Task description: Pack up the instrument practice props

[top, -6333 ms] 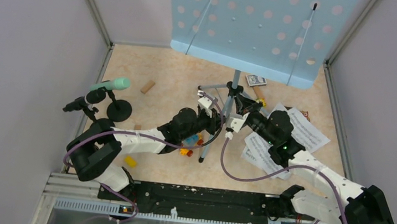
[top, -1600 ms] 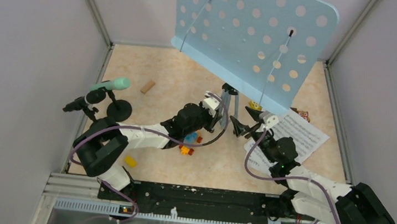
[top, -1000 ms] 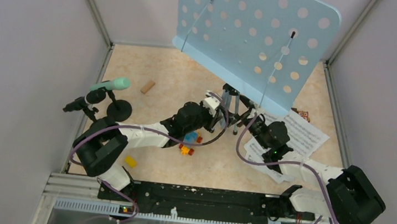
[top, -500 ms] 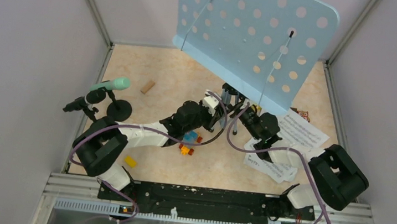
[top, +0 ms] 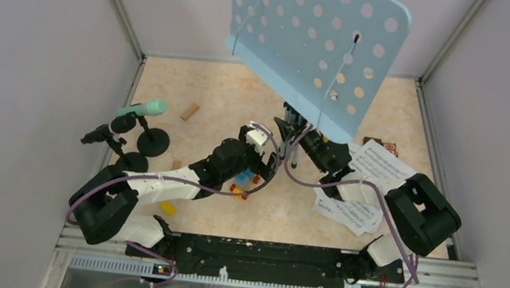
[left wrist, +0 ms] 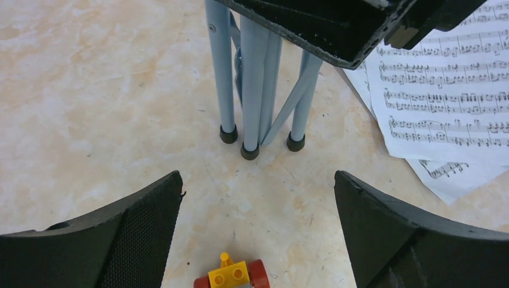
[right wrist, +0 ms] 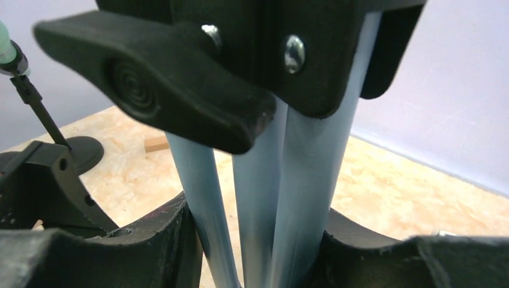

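Note:
The pale-blue perforated music desk (top: 312,46) stands tilted on its silver tripod pole (top: 293,123), whose legs (left wrist: 258,78) are folded together with their feet on the floor. My right gripper (top: 295,138) is shut on those legs (right wrist: 282,198), one finger pressed on each side, just under the black clamp knob (right wrist: 162,78). My left gripper (left wrist: 258,204) is open a short way in front of the feet, holding nothing. White sheet-music pages (top: 371,167) lie to the right. The mint-green microphone (top: 143,109) and the black microphone (top: 107,130) sit on round-based holders (top: 154,140) at the left.
Colourful toy bricks (top: 244,182) lie under my left wrist, and one (left wrist: 231,277) sits between its fingers on the floor. A yellow brick (top: 167,208), a tan wooden block (top: 189,112) and a small brown box (top: 381,144) also lie about. Grey walls close in three sides.
My left gripper let go of the tripod legs, opened wide and drew back to the near left. My right gripper closed on the legs. The music desk swung to the left.

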You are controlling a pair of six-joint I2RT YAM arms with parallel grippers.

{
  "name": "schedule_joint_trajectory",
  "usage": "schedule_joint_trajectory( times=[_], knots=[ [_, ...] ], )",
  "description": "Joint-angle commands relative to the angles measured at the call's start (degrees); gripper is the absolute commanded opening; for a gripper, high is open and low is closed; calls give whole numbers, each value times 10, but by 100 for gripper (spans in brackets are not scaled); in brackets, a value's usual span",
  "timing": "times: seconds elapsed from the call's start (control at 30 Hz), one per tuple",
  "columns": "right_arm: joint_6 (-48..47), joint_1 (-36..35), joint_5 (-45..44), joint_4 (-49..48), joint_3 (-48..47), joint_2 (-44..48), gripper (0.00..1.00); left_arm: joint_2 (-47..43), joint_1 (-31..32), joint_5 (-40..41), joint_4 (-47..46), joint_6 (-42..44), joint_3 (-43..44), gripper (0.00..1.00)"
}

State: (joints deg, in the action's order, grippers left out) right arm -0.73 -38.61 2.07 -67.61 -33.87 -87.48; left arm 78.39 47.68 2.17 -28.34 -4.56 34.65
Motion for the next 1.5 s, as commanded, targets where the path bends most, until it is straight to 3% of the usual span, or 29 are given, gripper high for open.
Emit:
schedule_joint_trajectory(
  times=[0.0, 0.3, 0.53, 0.77, 1.07, 1.27, 1.47],
  knots=[
    [126, -3, -34, 77, -68, 43, 0, -25, 0, 34, -35, -2, -11, 99],
    [296, -3, 10, 164, -124, 99, 0, 23, 0, 8, -44, -2, 28, 99],
    [323, -2, 98, 200, -191, 95, 0, 56, 0, -12, -57, -36, 27, 97],
    [334, -3, 208, 225, -269, 43, 0, 58, 10, -39, -81, -123, -12, 78],
    [362, -3, 102, 197, -163, 63, 0, 24, 20, 7, -5, -185, -32, 52],
    [341, -3, 75, 236, -109, 62, 0, 32, 35, 5, 72, -234, -12, 19],
    [293, -3, 65, 298, -94, 22, 0, 50, 74, 49, 91, -304, -10, 19]
  ],
)
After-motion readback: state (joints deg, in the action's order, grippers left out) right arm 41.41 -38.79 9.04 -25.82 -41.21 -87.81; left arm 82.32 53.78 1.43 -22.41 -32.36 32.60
